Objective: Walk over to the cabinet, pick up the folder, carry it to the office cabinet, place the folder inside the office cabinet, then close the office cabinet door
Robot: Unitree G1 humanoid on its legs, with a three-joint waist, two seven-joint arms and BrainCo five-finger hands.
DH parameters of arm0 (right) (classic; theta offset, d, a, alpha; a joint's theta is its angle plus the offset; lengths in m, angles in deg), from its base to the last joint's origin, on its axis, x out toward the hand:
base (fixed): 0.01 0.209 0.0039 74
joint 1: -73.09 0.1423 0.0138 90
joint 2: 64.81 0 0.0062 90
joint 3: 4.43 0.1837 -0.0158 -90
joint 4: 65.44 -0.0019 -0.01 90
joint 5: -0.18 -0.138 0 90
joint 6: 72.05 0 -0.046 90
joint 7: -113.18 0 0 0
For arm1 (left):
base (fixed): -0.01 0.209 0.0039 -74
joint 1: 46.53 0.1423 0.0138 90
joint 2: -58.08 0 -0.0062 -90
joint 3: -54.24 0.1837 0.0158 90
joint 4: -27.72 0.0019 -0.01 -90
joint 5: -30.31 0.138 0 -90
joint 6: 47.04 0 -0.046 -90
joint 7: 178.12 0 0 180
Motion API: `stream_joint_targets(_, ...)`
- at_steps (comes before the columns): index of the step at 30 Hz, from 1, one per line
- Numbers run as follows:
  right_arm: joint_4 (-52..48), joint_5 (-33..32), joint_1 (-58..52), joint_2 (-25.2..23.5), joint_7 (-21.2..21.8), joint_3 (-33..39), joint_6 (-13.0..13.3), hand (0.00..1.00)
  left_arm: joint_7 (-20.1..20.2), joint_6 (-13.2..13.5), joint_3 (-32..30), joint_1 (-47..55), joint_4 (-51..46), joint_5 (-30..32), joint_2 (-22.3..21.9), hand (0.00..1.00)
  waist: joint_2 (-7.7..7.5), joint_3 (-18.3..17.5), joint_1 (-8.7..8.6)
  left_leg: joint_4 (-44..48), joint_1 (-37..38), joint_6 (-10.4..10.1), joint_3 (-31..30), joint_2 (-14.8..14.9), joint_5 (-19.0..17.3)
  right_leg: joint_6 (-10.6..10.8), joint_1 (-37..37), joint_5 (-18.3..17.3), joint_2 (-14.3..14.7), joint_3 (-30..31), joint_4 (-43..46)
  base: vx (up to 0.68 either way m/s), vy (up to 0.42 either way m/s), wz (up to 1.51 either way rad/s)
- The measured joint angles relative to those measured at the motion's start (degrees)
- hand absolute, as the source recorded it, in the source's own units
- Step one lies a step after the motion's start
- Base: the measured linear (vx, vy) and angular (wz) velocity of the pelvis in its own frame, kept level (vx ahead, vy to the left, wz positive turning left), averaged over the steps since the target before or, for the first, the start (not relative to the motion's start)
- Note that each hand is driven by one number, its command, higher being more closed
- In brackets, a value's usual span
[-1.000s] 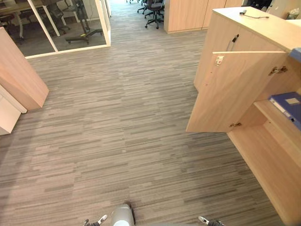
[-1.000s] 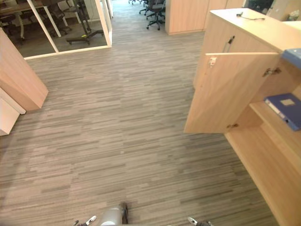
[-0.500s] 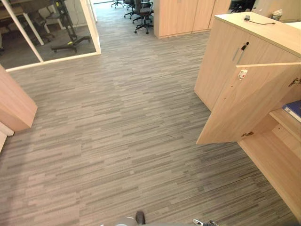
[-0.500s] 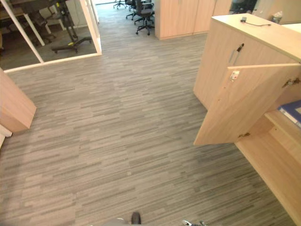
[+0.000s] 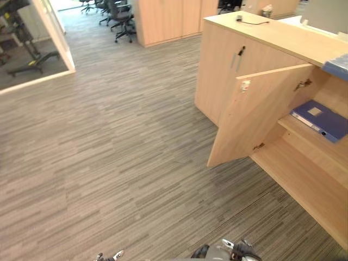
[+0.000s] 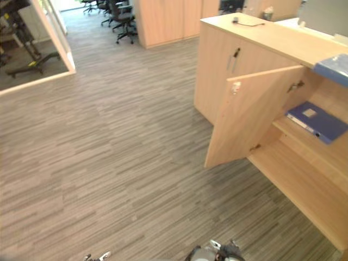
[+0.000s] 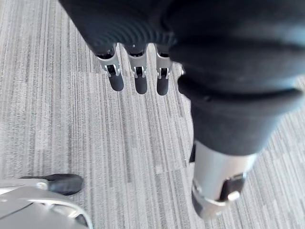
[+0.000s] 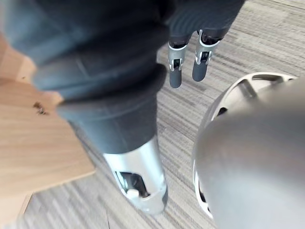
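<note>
the whole view has been swung towards the cabinet (image 5: 217,76) since 0.5 s ago, so a move of the camera is read here and not a move of the things: the glass partition (image 5: 54,35) has been pushed to the view's left edge, and the open cabinet door (image 5: 255,111) and the inner shelf (image 5: 303,134) are now seen more fully. the blue folder (image 5: 321,118) is seen lying flat on that shelf inside the cabinet, and against the shelf its place is unchanged from 1 s ago. a second blue thing (image 5: 337,64) is cut off at the cabinet top's right edge, and what it is cannot be told. the left hand (image 7: 140,78) is hung over the striped carpet floor (image 5: 109,152) with its fingers straight and loose, and nothing is held in it. the right hand (image 8: 175,67) is likewise hung down by the cabinet side, fingers relaxed and empty. since the folder is in neither hand and the door stands wide open, the turn is judged to be an approach to the cabinet, with either the folder's pick-up or the door's closing left to be done. the door is not yet within either hand's reach.
</note>
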Motion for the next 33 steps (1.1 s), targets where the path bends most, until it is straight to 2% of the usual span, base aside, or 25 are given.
stream_joint_targets(4,-1.36,0.07,-1.66,0.01,-0.24,1.48,-0.49,0.0,0.36,-0.08,-0.9,-1.78,-2.63,1.13,-1.54,0.0,0.07,-0.09,0.32,-0.1,0.58,-2.12,2.84,2.57,-1.01,-0.06,0.0,-2.09,3.72,0.69,-1.09,0.14,-0.167,-0.27)
stream_joint_targets(6,-2.15,0.05,-2.46,-0.39,-0.34,1.92,-0.52,0.0,0.4,-0.08,-1.01,-2.02,-2.7,1.18,-2.44,0.0,0.18,-0.39,-0.1,0.49,1.47,-2.83,3.73,3.96,-1.78,0.12,1.12,-2.5,6.03,1.42,-2.72,0.17,-0.135,-0.29)
stream_joint_targets(7,-2.81,-0.08,-2.94,-1.0,-0.4,2.2,-0.56,0.0,0.47,-0.21,-0.99,-2.42,-2.76,1.32,-2.93,0.0,0.42,-0.81,-0.39,4.54,0.81,-4.22,4.74,5.67,-3.15,0.17,2.12,-2.57,7.7,1.76,-4.72,0.18,-0.193,-0.23)
stream_joint_targets(8,-3.12,-0.2,-3.41,-1.27,-0.41,1.87,-0.46,0.0,0.81,-0.43,-1.01,-2.82,-3.13,1.85,-3.05,0.0,-0.25,-1.18,-0.85,14.05,-2.17,-5.52,5.47,8.34,-5.87,0.46,3.39,-2.39,9.4,2.51,-7.19,0.23,-0.273,-0.41)
stream_joint_targets(9,-3.13,-0.21,-3.52,-1.55,-0.42,0.97,-0.45,0.0,0.86,-0.5,-1.29,-2.85,-3.5,2.13,-2.72,0.0,-0.72,-1.22,-0.49,24.82,-5.44,-6.01,5.55,11.28,-7.1,0.18,5.03,-1.77,10.88,3.81,-9.21,0.19,-0.25,-0.52)
stream_joint_targets(10,-3.18,-0.25,-3.55,-1.65,-0.42,0.25,-0.37,0.0,0.88,-0.52,-1.92,-2.79,-4.13,2.01,-2.74,0.0,-0.77,-1.16,-0.28,32.72,-7.72,-6.01,5.15,13.5,-7.06,-0.11,6.19,-1.41,11.96,4.98,-10.4,0.2,-0.156,-1.11)
stream_joint_targets(11,-3.15,-0.18,-3.41,-0.94,-0.43,-1.68,-0.27,0.0,0.85,-0.38,-3.05,-2.06,-5.48,1.9,-3.1,0.0,0.0,-1.21,0.73,50.39,-13.54,-5.9,2.47,18.58,-4.46,-0.37,8.9,-1.33,14.75,8.88,-12.07,0.23,0.005,-1.21)
stream_joint_targets(13,-3.03,-0.15,-2.53,-0.83,-0.5,-3.69,-0.28,0.0,0.76,-0.24,-3.3,-1.59,-6.71,1.49,-3.58,0.0,0.81,-1.4,1.63,62.23,-17.95,-5.51,-0.35,20.77,-4.67,-0.91,10.18,-1.69,16.26,13.13,-12.65,0.24,0.115,-1.5)
stream_joint_targets(14,-3.0,-0.11,-2.24,-1.16,-0.65,-5.15,-0.33,0.0,0.73,0.04,-3.29,-1.64,-7.1,1.15,-3.54,0.0,0.63,-1.34,2.34,65.29,-20.29,-4.83,-0.66,20.99,-5.08,-1.57,11.16,-2.11,16.5,16.77,-13.13,0.23,0.166,-1.71)
stream_joint_targets(15,-3.01,-0.09,-2.07,-1.42,-0.91,-6.0,-0.36,0.0,0.69,0.34,-3.19,-1.63,-7.43,0.55,-3.68,0.0,0.63,-1.31,2.86,64.46,-22.52,-3.66,-1.33,20.31,-5.82,-1.57,11.97,-2.06,16.27,19.84,-13.9,0.23,0.171,-1.46)
stream_joint_targets(17,-2.99,-0.03,-1.71,-1.36,-1.16,-7.68,-0.44,0.0,0.52,0.66,-3.2,-1.48,-8.25,0.01,-3.66,0.0,0.49,-1.2,3.15,60.34,-25.19,-2.56,-3.73,18.34,-6.69,-0.92,13.02,-1.71,15.8,23.41,-14.89,0.24,0.193,-1.1)
stream_joint_targets(18,-2.89,-0.02,-0.91,-1.27,-1.41,-8.66,-0.47,0.0,0.23,0.81,-3.22,-1.48,-8.62,-0.17,-3.62,0.0,0.46,-1.17,3.52,54.31,-26.64,-2.52,-7.78,15.41,-7.7,0.59,13.99,-0.71,15.18,25.91,-15.68,0.31,0.271,-1.33)
stream_joint_targets(19,-2.72,0.16,0.28,-1.29,-1.54,-9.75,-0.42,0.0,0.07,0.82,-3.23,-1.49,-9.04,-0.28,-3.66,0.0,0.17,-0.98,4.37,45.25,-26.54,-3.39,-12.36,11.61,-8.31,0.81,14.11,-0.6,13.93,28.65,-15.52,0.28,0.258,-1.2)
stream_joint_targets(20,-2.57,0.64,0.84,-1.29,-1.53,-10.2,-0.26,0.0,0.01,0.88,-3.13,-1.51,-9.09,-0.22,-3.68,0.0,0.03,-1.0,4.49,39.26,-26.27,-3.62,-15.62,9.21,-8.14,1.1,14.15,-0.56,13.25,29.62,-15.37,0.3,0.31,-1.1)
stream_joint_targets(21,-2.54,2.37,1.77,-1.05,-1.5,-11.38,-0.13,0.0,-0.11,0.89,-2.55,-1.57,-9.06,-0.13,-3.86,0.0,0.06,-1.03,4.5,27.92,-25.25,-4.04,-22.39,5.21,-6.17,3.08,14.05,-0.73,11.82,30.44,-15.11,0.31,0.373,-0.92)
stream_joint_targets(22,-2.47,4.07,2.25,-0.89,-1.41,-12.24,-0.05,0.0,-0.26,1.01,-1.7,-1.64,-9.0,-0.17,-4.19,0.0,0.85,-1.19,5.0,22.13,-23.85,-5.16,-25.61,3.56,1.9,5.77,14.13,-1.33,11.12,31.88,-15.16,0.32,0.364,-0.72)
stream_joint_targets(24,-2.57,6.23,2.28,-1.88,-1.34,-13.2,-0.1,0.0,-0.66,1.33,0.04,-2.77,-8.71,0.45,-2.99,0.0,-1.83,-0.73,4.96,20.86,-22.25,-4.14,-24.19,0.85,1.75,7.55,14.72,-0.03,7.95,32.04,-16.11,0.29,0.304,-0.34)
stream_joint_targets(25,-2.57,6.66,2.46,-1.87,-1.35,-13.15,-0.09,0.0,-0.69,1.35,0.54,-3.04,-8.3,0.68,-2.94,0.0,-2.13,-0.87,5.12,20.69,-21.61,-3.02,-22.61,0.16,1.03,7.53,14.82,0.99,6.66,32.37,-16.31,0.26,0.285,-0.35)
stream_joint_targets(29,-2.9,6.08,3.07,-2.33,-1.31,-12.23,0.37,0.0,-1.02,1.4,0.43,-2.85,-6.23,0.53,-1.73,0.0,-2.17,-1.69,5.67,15.98,-16.5,-1.78,-17.44,-1.1,1.32,7.91,15.08,4.52,3.99,34.87,-17.94,0.18,0.233,-0.71)
stream_joint_targets(33,-1.01,4.31,0.62,-2.38,-1.05,-7.76,0.25,0.0,-0.75,1.35,1.6,-2.95,-4.16,0.59,0.16,0.0,-2.22,-1.94,4.34,12.77,-13.97,-0.72,-15.56,-1.12,1.45,8.4,14.97,6.12,3.67,36.21,-19.38,0.07,0.045,-0.47)
